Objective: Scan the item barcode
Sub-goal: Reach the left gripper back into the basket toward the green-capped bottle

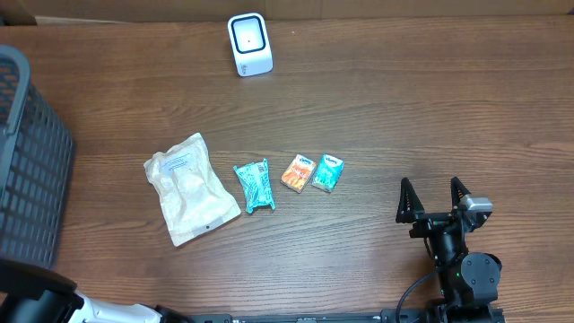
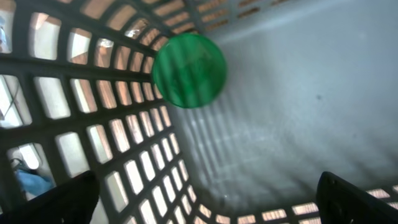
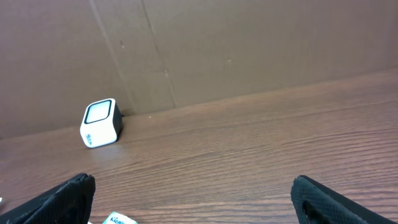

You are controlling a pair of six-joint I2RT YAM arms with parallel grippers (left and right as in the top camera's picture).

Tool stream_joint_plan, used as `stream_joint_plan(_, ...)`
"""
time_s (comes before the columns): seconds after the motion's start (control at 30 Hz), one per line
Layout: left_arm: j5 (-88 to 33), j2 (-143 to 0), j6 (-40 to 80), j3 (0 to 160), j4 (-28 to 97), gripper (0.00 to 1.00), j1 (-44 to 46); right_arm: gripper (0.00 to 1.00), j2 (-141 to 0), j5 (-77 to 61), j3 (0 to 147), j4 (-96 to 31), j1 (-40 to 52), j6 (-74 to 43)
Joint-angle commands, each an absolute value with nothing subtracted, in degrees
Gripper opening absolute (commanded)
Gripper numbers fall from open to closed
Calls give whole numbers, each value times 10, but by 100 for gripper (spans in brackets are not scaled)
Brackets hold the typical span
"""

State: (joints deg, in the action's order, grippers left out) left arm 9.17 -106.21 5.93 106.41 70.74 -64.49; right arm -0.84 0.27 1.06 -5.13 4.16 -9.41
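Note:
A white barcode scanner (image 1: 249, 45) stands at the back of the wooden table, its window facing up; it also shows in the right wrist view as the scanner (image 3: 99, 122). Four items lie mid-table: a white pouch (image 1: 190, 188), a teal packet (image 1: 255, 185), an orange tissue pack (image 1: 297, 172) and a teal tissue pack (image 1: 328, 172). My right gripper (image 1: 435, 199) is open and empty, to the right of the teal tissue pack. In its own view the right gripper (image 3: 199, 202) points toward the back wall, right of the scanner. My left gripper (image 2: 208, 208) is open and empty inside the basket.
A dark grey slatted basket (image 1: 27, 161) stands at the table's left edge. Inside it, a round green thing (image 2: 189, 70) rests against the slatted wall. A brown cardboard wall (image 3: 249, 43) runs behind the scanner. The left arm (image 1: 45, 305) shows at the bottom left.

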Motion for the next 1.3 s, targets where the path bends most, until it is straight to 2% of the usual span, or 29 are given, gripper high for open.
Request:
stream_joint_plan(0.0,78,-1077,49,1061,710,100,-681,100,-2,5,4,-48,41,-95)
stream_joint_plan(0.2,38,-1096,51,1061,691,100,-724,100,-2,5,4,-48,41,-95)
stream_joint_plan(0.47,30,-1123,35,1061,661,99,-713,100,-2,5,4,-48,41,-95)
stream_joint_plan(1.0,116,-1211,82,1061,653,100,-709,100,-2,5,4,-48,41,-95)
stream_joint_plan(1.13,113,-1223,84,1061,644,91,-709,100,-2,5,4,-48,41,-95)
stream_joint_plan(1.27,106,-1224,84,1061,637,76,-707,100,-2,5,4,-48,41,-95)
